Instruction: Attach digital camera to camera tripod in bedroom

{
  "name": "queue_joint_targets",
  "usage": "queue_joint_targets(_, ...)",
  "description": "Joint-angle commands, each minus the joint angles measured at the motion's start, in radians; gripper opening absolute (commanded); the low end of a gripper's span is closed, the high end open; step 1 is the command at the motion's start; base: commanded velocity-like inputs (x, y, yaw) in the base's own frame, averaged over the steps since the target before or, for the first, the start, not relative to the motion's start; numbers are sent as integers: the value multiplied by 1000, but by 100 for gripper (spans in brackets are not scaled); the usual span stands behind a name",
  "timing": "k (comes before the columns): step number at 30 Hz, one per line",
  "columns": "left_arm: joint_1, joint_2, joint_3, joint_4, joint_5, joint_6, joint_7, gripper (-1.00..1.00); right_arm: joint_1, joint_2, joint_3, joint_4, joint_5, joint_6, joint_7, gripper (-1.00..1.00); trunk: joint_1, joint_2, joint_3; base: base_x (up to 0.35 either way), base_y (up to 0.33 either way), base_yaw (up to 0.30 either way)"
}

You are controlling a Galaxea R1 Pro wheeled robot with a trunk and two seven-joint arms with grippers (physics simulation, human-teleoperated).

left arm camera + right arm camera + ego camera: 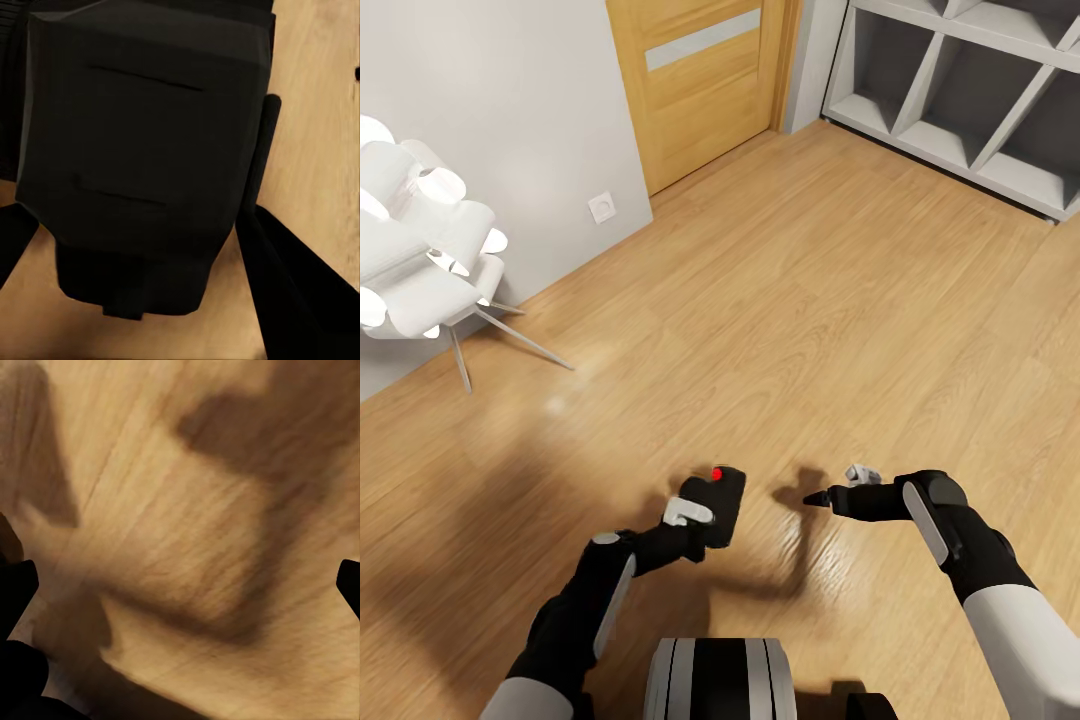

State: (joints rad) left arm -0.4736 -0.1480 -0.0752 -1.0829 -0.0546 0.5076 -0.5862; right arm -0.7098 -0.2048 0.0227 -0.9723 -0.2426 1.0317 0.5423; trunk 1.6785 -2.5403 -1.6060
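- The robot stands on a light wood plank floor [790, 300], with the left claw [695, 520] clenched on the digital camera [718, 503], held low in front of the trunk and well above the floor.
- In the left wrist view the digital camera [142, 150] is a flat black block between two dark fingers [292, 285], one on each side of it.
- The right claw [838, 490] hangs to the right of the camera, apart from it. It is released and holds nothing; the right wrist view shows spread fingertips [16, 585] over bare floor.
- Farther off stand a white petal-shaped lamp on thin metal legs [420, 250] at the far left, a wooden door [700, 80], and grey shelving [970, 90] at the far right.
- The step in hand looks like carrying. It is done well by keeping the grip firm and the arm quiet while the base turns, and by keeping the load close to the trunk.
- The camera's long axis runs roughly near to far, tilted slightly right. Its red button [717, 473] sits at the far upper end. Which way the lens faces cannot be told.
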Motion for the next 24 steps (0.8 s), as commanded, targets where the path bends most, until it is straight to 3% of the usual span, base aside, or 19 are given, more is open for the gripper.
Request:
queue_joint_targets(1,0,-1,7,19,34,5,0,-100,0,-1,2,0,-1,3,1,100,0,0,-1,0,0,0)
queue_joint_targets(2,0,-1,15,55,97,5,19,-100,0,-1,2,0,-1,3,1,100,0,0,-1,0,0,0)
queue_joint_targets(4,0,0,22,85,152,5,47,-100,0,-1,2,0,-1,3,1,100,0,0,-1,0,0,0)
queue_joint_targets(5,0,2,29,106,201,5,81,-100,0,-1,2,0,-1,2,1,100,0,0,-1,0,0,0)
queue_joint_targets(9,0,5,44,130,307,6,156,-100,0,0,2,0,-1,2,0,100,0,0,-1,0,0,0)
queue_joint_targets(15,0,-1,48,113,386,2,203,-100,0,0,2,0,-1,1,-1,100,0,0,-1,0,0,0)
queue_joint_targets(21,0,-5,52,38,408,4,236,-100,0,0,2,0,-1,1,-2,100,0,0,-1,0,0,0)
queue_joint_targets(22,0,-6,46,-33,411,19,298,-100,0,1,2,0,-1,1,-2,100,0,0,-1,0,0,0)
queue_joint_targets(24,0,-6,44,-54,411,26,318,-100,0,1,2,0,-1,1,-2,100,0,0,-1,0,0,0)
